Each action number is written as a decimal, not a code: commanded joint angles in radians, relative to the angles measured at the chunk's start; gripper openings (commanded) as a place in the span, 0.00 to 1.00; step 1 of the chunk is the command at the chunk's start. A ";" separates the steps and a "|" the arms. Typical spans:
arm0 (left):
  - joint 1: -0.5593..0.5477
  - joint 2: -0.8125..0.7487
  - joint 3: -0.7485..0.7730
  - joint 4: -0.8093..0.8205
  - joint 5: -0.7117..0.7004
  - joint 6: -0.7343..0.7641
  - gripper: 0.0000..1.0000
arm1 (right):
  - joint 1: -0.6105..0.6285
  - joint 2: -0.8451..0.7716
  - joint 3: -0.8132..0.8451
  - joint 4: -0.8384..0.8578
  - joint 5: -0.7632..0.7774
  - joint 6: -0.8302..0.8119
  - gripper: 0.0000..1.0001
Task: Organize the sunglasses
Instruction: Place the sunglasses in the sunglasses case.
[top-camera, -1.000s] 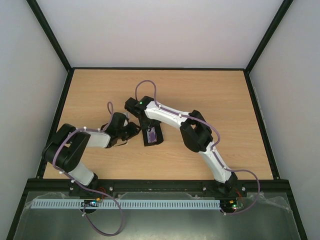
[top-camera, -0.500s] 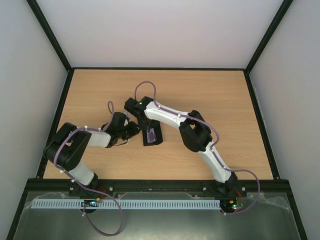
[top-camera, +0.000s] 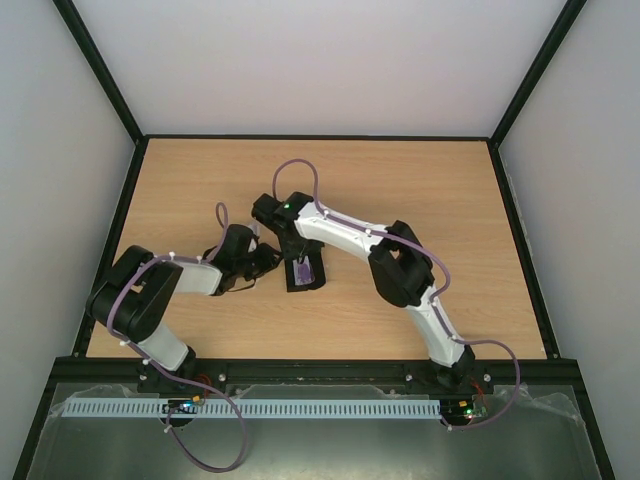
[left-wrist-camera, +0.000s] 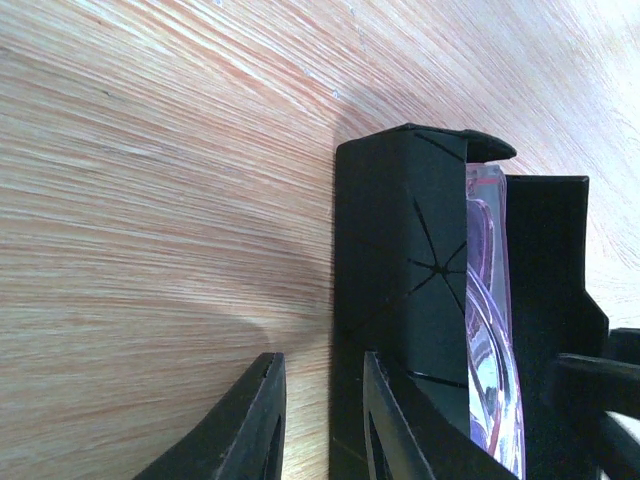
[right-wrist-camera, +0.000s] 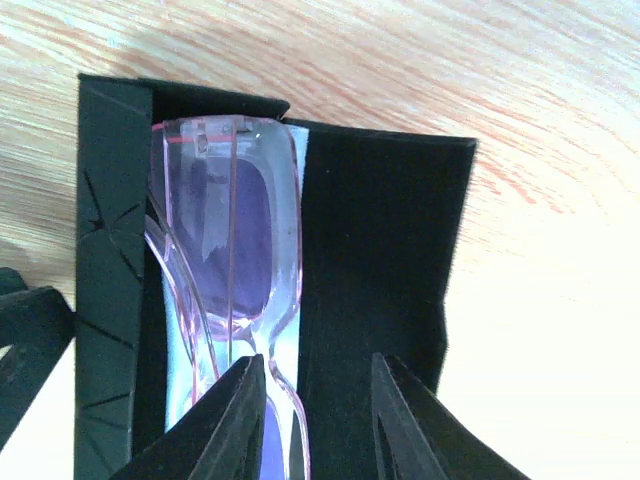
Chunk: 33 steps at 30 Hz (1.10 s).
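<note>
The sunglasses (top-camera: 303, 270), with a thin pink frame and purplish lenses, lie folded inside the open black case (top-camera: 297, 285) at mid-table. In the right wrist view the sunglasses (right-wrist-camera: 230, 230) rest along the left wall of the case (right-wrist-camera: 370, 260), with something pale blue (right-wrist-camera: 182, 385) under them. My right gripper (right-wrist-camera: 318, 410) hovers open over the case, its left finger beside the bridge and not clamping it. My left gripper (left-wrist-camera: 325, 420) is open at the case's outer left edge (left-wrist-camera: 400, 260), with the sunglasses (left-wrist-camera: 487, 330) showing behind the wall.
Black frame rails (top-camera: 120, 230) border the wooden table (top-camera: 420, 190) on the left, right and far sides. Both forearms converge on the case, the right arm's elbow (top-camera: 400, 265) raised to its right.
The right arm's elbow has shifted slightly to the right. The case, the sunglasses and the left arm stay where they were.
</note>
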 joint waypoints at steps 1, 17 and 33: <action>-0.008 -0.010 -0.018 -0.059 -0.020 0.000 0.24 | 0.004 -0.089 -0.029 0.004 0.044 0.012 0.26; -0.020 -0.004 -0.037 -0.042 -0.025 -0.008 0.24 | 0.037 -0.046 -0.127 0.033 0.006 0.009 0.09; -0.055 0.023 -0.041 -0.012 -0.030 -0.027 0.24 | 0.069 0.005 -0.089 0.067 -0.104 0.006 0.09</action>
